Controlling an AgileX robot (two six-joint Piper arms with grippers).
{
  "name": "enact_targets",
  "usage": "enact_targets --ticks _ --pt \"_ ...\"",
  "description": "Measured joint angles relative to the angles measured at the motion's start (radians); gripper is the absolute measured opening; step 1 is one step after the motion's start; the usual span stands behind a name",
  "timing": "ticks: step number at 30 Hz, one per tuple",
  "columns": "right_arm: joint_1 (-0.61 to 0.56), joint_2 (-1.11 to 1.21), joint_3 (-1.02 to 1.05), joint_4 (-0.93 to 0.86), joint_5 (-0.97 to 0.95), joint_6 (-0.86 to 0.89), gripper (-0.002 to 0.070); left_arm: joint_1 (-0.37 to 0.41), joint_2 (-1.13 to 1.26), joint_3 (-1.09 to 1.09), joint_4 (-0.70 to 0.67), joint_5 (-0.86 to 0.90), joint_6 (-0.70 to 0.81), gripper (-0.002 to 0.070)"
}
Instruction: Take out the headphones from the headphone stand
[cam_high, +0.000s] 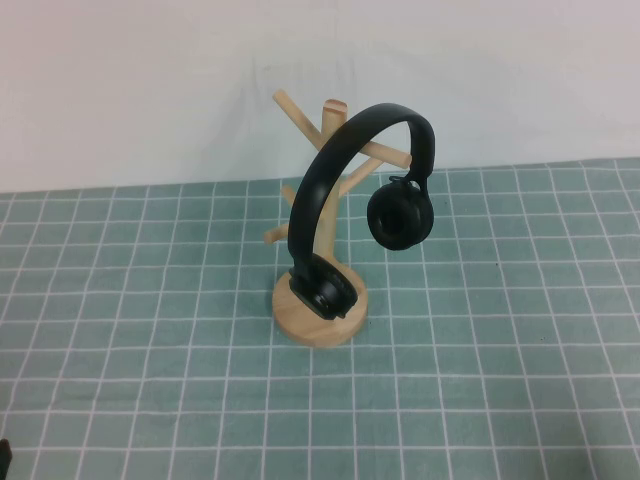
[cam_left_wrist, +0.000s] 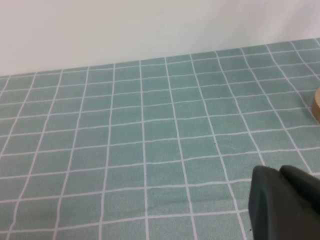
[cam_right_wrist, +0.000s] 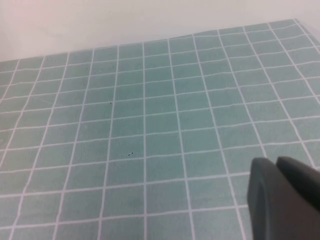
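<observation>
Headphones (cam_high: 362, 200) hang by their headband on the headphone stand (cam_high: 318, 318), mid tabletop (cam_high: 520, 380). Likely light, springy, cups swivel; best hold is the headband's top. Left end effector (cam_left_wrist: 285, 202) and right end effector (cam_right_wrist: 285, 197) hover over bare grid; both fully shut.

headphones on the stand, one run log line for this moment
headphones: hung on headphone stand | left gripper: parked, off task | right gripper: parked, off task

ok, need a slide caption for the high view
Matte black on-ear headphones hang on a light wooden tree-shaped stand on the green grid tablecloth; neither the left gripper nor the right gripper is in this view.
</observation>
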Motion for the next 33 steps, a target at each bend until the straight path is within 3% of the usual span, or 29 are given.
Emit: enact_targets --ticks 33 --pt "0.000 0.000 0.000 -0.014 0.000 0.000 -0.0009 0.000 0.000 0.000 0.000 0.000 0.000 -0.0006"
